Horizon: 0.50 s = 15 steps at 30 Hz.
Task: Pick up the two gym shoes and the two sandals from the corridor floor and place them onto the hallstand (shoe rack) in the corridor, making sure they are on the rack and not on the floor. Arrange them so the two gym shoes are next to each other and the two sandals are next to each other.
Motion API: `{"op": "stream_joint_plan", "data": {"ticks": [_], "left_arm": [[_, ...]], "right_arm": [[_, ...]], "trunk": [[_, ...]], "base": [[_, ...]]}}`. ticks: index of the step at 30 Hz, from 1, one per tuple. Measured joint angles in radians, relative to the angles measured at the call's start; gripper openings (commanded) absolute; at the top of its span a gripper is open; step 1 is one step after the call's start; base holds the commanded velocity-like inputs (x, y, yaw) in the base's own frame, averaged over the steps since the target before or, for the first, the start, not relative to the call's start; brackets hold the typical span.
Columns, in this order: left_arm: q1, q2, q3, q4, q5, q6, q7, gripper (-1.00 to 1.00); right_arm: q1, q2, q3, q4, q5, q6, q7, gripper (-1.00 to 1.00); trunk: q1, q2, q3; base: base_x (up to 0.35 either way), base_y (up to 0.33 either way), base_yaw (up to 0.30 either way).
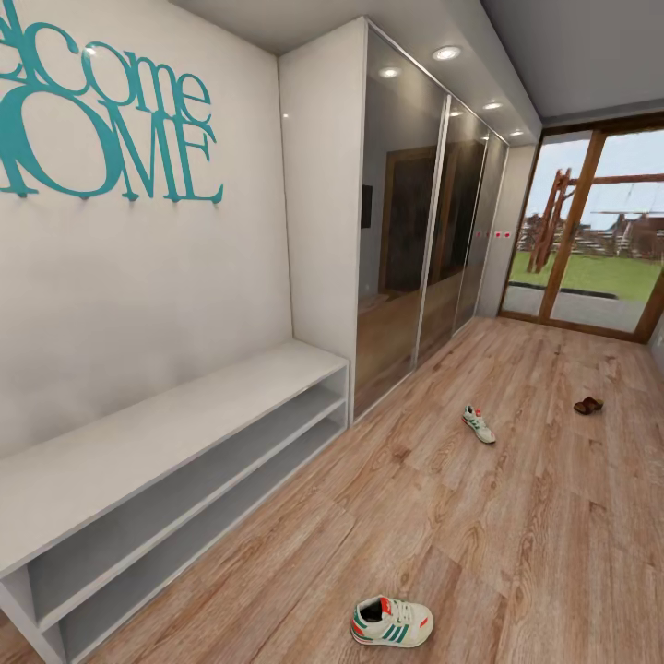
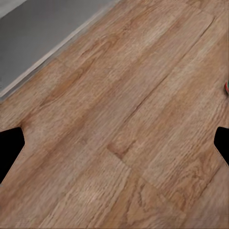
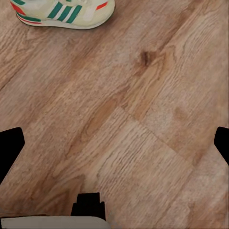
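One gym shoe (image 1: pixel 392 621), cream-white with green stripes and an orange-red heel, lies on the corridor floor (image 1: pixel 516 553) near the front, right of the hallstand (image 1: pixel 157 433). Its side also appears in the right wrist view as the same gym shoe (image 3: pixel 62 12), well ahead of my right gripper (image 3: pixel 114 145), which is open over bare planks. A second gym shoe (image 1: pixel 479 423) lies farther down the corridor. One dark brown sandal (image 1: pixel 587 405) lies beyond it to the right. My left gripper (image 2: pixel 114 145) is open above the floor, with the hallstand's grey base (image 2: pixel 38 38) ahead.
A mirrored sliding wardrobe (image 1: pixel 424 231) runs along the left wall past the hallstand. A glass door (image 1: pixel 590 231) closes the far end. A sliver of shoe (image 2: pixel 226 87) touches the left wrist view's edge. A dark robot part (image 3: pixel 88 205) sits near the right gripper.
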Motion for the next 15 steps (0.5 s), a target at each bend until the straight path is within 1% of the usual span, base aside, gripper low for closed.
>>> {"op": "stream_joint_plan", "data": {"ticks": [4,8,9,10,15], "left_arm": [[-0.024,0.008,0.0,-0.029,-0.003,-0.01,0.004,1.0],[-0.038,0.016,0.0,-0.053,-0.004,-0.013,0.004,1.0],[-0.045,0.019,-0.001,-0.063,-0.005,-0.014,0.003,1.0],[-0.065,0.024,-0.004,-0.088,-0.006,-0.018,0.002,1.0],[-0.101,0.015,-0.01,-0.115,-0.009,-0.025,0.0,1.0]], "right_arm": [[-0.038,-0.012,0.0,-0.052,0.001,0.002,-0.001,1.0],[-0.051,-0.014,0.0,-0.083,0.0,0.003,-0.001,1.0],[-0.056,-0.015,0.0,-0.095,0.0,0.002,-0.001,1.0],[-0.064,-0.016,0.001,-0.119,0.0,-0.004,0.001,1.0],[-0.066,-0.013,0.004,-0.135,0.0,-0.062,0.002,1.0]], "trunk": [[0.0,0.0,0.0],[0.0,0.0,0.0],[0.0,0.0,0.0],[0.0,0.0,0.0],[0.0,0.0,0.0]], "base": [[0.0,0.0,0.0],[0.0,0.0,0.0],[0.0,0.0,0.0],[0.0,0.0,0.0],[0.0,0.0,0.0]]}}
